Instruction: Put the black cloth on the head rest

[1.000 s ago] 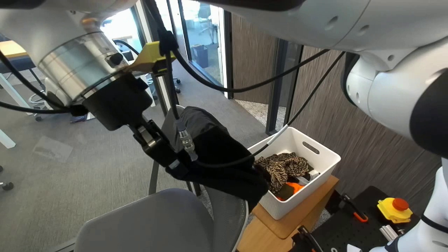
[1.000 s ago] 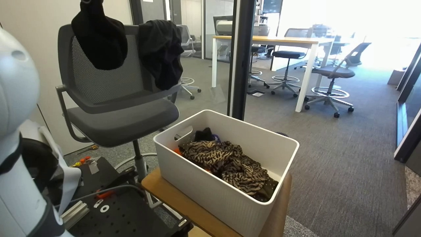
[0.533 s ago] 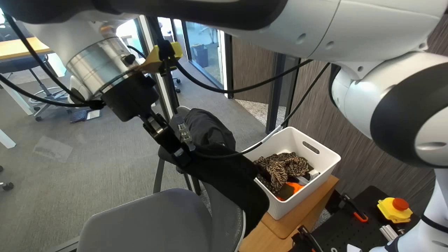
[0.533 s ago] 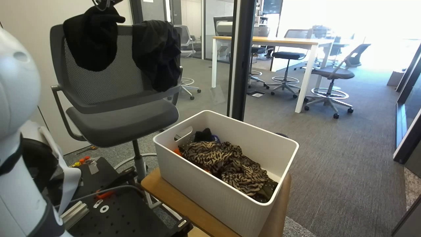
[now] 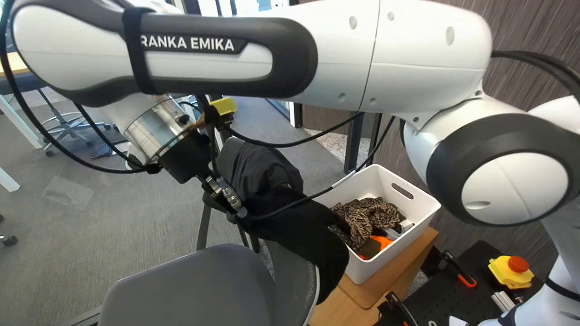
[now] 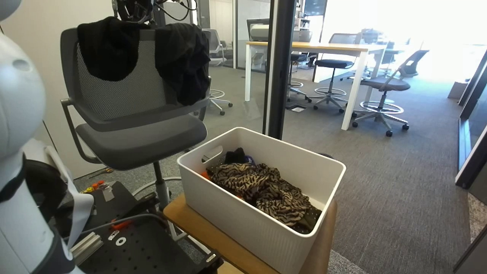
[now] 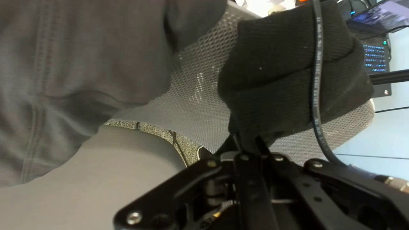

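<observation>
We had the black cloth (image 6: 108,53) draped over the head rest (image 6: 147,35), bulk hanging on the box (image 6: 236,220) side, dark garment (image 6: 184,61) just beside. The gripper (image 7: 249,142) was at one end of the cloth: jaws almost together, pinching a bit of it AFAICT. In wrist view cloth lay up/right of tips, long axis running across the head rest. IMO nearly done: we needed to let go, then back off opp. the cloth, else risk dragging it off.
</observation>
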Controlling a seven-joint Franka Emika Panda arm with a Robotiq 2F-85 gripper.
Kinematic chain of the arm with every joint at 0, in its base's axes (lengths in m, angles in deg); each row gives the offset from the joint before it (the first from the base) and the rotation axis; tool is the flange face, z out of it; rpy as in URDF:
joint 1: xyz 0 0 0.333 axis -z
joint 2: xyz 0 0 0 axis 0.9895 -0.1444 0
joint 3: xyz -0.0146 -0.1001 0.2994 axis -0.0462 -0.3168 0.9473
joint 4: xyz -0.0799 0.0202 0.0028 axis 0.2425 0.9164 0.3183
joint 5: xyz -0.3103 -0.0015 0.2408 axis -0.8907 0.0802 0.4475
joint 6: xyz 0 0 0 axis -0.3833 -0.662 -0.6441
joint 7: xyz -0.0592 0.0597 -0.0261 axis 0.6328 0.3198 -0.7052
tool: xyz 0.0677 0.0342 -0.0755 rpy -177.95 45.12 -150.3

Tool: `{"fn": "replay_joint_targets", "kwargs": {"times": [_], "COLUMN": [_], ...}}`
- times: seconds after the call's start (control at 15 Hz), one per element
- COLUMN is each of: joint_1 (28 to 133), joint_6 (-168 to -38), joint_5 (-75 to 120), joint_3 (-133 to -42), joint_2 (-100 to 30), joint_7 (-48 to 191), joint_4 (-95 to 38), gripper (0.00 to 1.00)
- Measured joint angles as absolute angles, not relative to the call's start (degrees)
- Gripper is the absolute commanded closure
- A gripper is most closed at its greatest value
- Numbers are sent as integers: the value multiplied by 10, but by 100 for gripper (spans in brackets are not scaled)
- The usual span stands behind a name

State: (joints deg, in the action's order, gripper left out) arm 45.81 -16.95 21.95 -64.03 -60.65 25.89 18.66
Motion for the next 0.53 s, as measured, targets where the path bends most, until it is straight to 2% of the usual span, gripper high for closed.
{"fn": "replay_joint_targets", "kwargs": {"times": [0.13,0.2,0.27,0.53], "joint_1": [460,461,462,465], "joint_6": [-170,-170,-170,-170], "joint_5": [220,220,220,221], "joint_3": [-641,-641,-641,-641], "joint_2": [-621,-625,-626,-626], "joint_7": [259,259,259,259], "joint_4": [178,175,172,169], "gripper": [94,90,69,40]}}
